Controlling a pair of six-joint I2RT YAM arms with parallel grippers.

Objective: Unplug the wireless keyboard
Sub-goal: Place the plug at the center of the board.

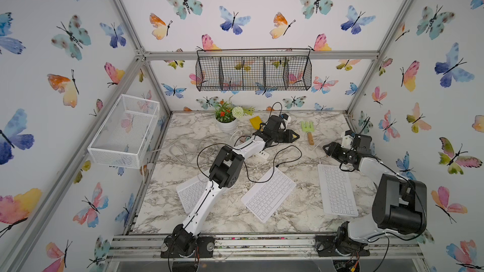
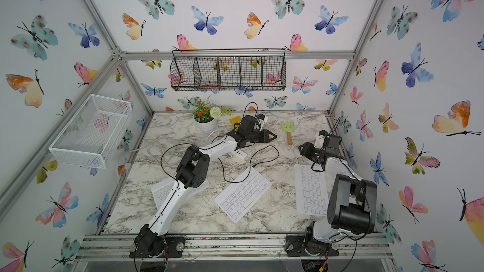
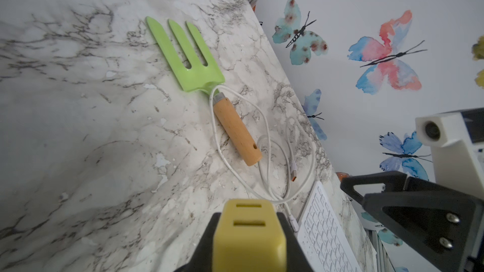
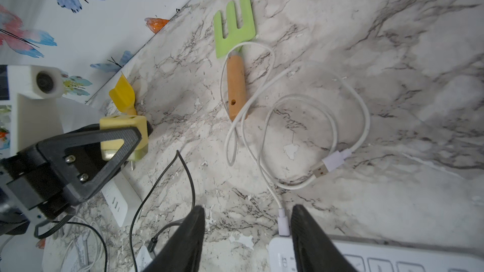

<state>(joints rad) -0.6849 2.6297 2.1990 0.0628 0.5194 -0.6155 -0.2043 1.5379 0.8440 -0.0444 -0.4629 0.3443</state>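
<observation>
On the marble table [image 1: 230,218], the left keyboard [image 1: 188,194] lies partly under the left arm. Past it, the left gripper [image 1: 293,136] is clamped on a yellow charger block [image 4: 123,132]. The block's prongs are showing and are up in the air, well to the right of a white power strip [image 4: 117,202]. The middle keyboard [image 1: 268,194] lies slanted at the table's centre, and a black cable [image 1: 296,150] loops near its far corner. Toward the back lies a green garden fork [image 1: 307,128] with a white cable [image 4: 351,105] draped over its wooden handle. The right keyboard [image 1: 336,192] lies near the table's right edge. The white cable's small plug [image 4: 283,222] is seated in its far edge, while the cable's other end lies loose on the table. The right gripper [image 4: 248,209] stands open over that edge with the plug not between its fingers. Both fingers are well apart from the plug.
</observation>
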